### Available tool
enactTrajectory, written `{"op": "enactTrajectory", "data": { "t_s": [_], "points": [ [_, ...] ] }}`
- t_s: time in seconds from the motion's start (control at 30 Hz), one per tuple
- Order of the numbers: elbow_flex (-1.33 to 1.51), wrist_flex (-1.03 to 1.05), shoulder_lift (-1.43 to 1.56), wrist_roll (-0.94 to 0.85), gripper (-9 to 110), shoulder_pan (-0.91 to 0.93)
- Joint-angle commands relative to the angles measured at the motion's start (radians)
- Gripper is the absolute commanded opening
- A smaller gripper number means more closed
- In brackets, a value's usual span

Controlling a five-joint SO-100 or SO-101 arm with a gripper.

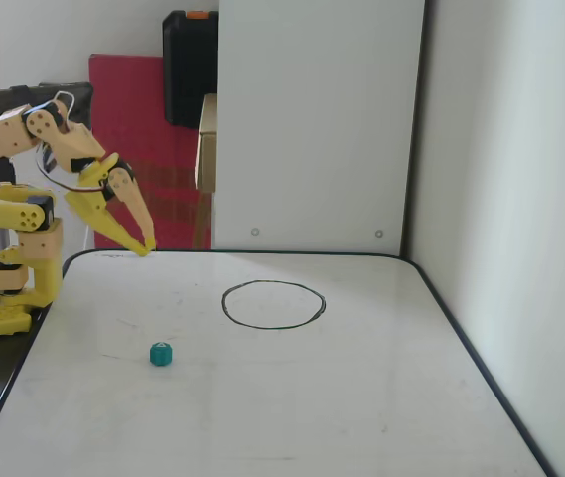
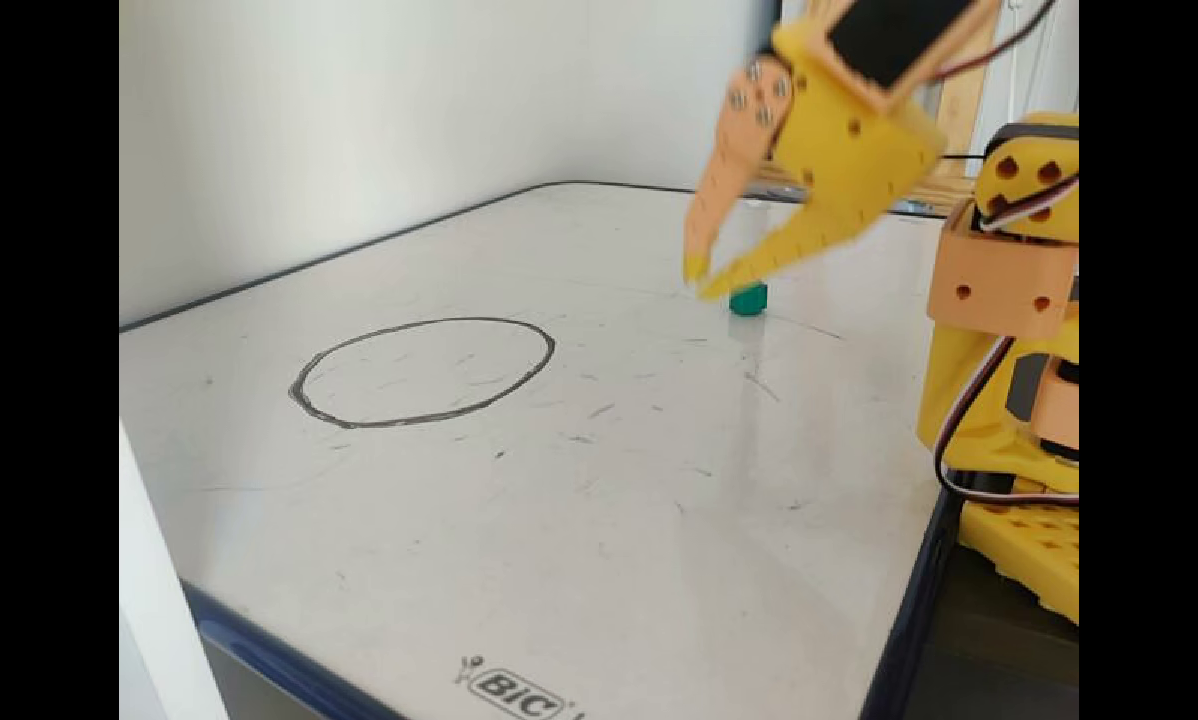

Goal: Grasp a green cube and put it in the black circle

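Observation:
A small green cube point(image 1: 162, 354) sits on the white board, left of the middle in a fixed view; in the other fixed view it point(image 2: 748, 299) shows just behind the fingertips. The black circle point(image 1: 273, 303) is drawn on the board and holds nothing; it also shows in the other fixed view point(image 2: 419, 372). My yellow gripper point(image 1: 146, 248) hangs over the board's far left corner, well away from the cube and raised above the surface. It also shows in the other fixed view point(image 2: 704, 280). Its fingertips nearly touch and hold nothing.
The whiteboard point(image 1: 262, 417) has a dark rim. The arm's yellow base point(image 1: 4, 278) stands off its left edge. A white wall point(image 1: 520, 199) runs along the right side. A white panel point(image 1: 312, 119), a red board point(image 1: 143, 149) and a black case point(image 1: 190, 65) stand behind.

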Motion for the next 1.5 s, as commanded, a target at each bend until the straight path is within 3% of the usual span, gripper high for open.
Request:
{"op": "enactTrajectory", "data": {
  "t_s": [0.0, 0.27, 0.57, 1.0, 1.47],
  "points": [
    [-0.198, 0.014, -0.166, -0.132, 0, 0.077],
    [-0.624, 0.014, -0.640, -0.443, 6, 0.341],
    [-0.831, 0.198, -1.011, -0.746, 8, 0.410],
    [-0.936, 0.186, -1.324, -0.897, 9, 0.471],
    [-0.868, 0.147, -1.399, -1.032, 9, 0.555]
  ]
}}
